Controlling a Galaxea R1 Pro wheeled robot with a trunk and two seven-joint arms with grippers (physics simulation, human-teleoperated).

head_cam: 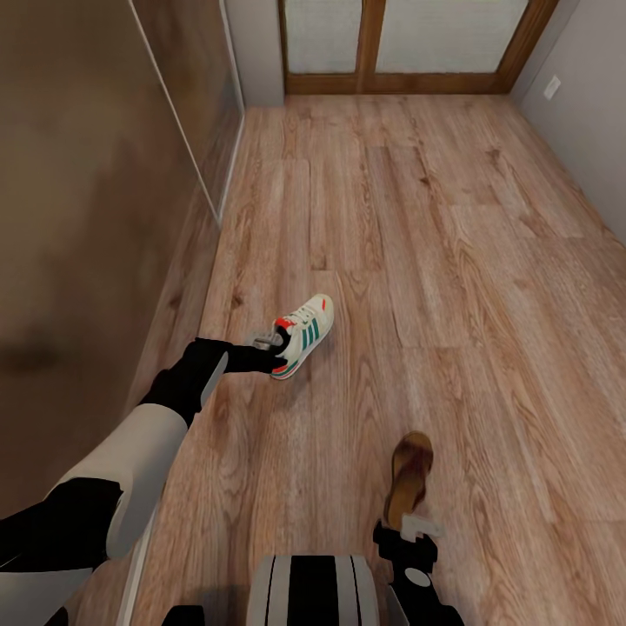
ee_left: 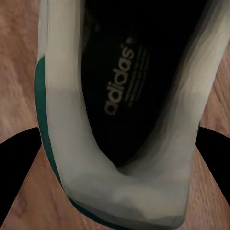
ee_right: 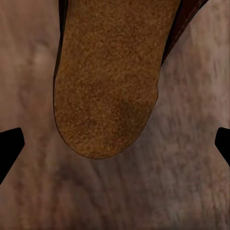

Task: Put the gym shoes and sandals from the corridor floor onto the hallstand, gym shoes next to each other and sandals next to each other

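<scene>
- My left end effector (head_cam: pixel 276 346) reaches out over the corridor floor (head_cam: pixel 452 261) and has its fingers at the heel of a gym shoe (head_cam: pixel 303 345).
- In my left wrist view the gym shoe (ee_left: pixel 120 120) sits between the two dark fingers (ee_left: pixel 17 167), one on each side of its heel; they look pinched on it, and the dark insole with its printed logo faces the camera.
- The shoe, white with green stripes and a red patch, is near the floor's left edge, close to the dark wall panel (head_cam: pixel 87 217); I cannot tell whether it is lifted or touching the planks.
- My right end effector (head_cam: pixel 416 524) hovers just behind the heel of a sandal (head_cam: pixel 409 478) lying near the floor's near edge.
- In my right wrist view its fingertips (ee_right: pixel 9 146) are spread wide, apart from the sandal (ee_right: pixel 110 81), whose tan footbed lies flat on the wood.
- A wooden-framed door (head_cam: pixel 409 43) closes the floor's far edge.
</scene>
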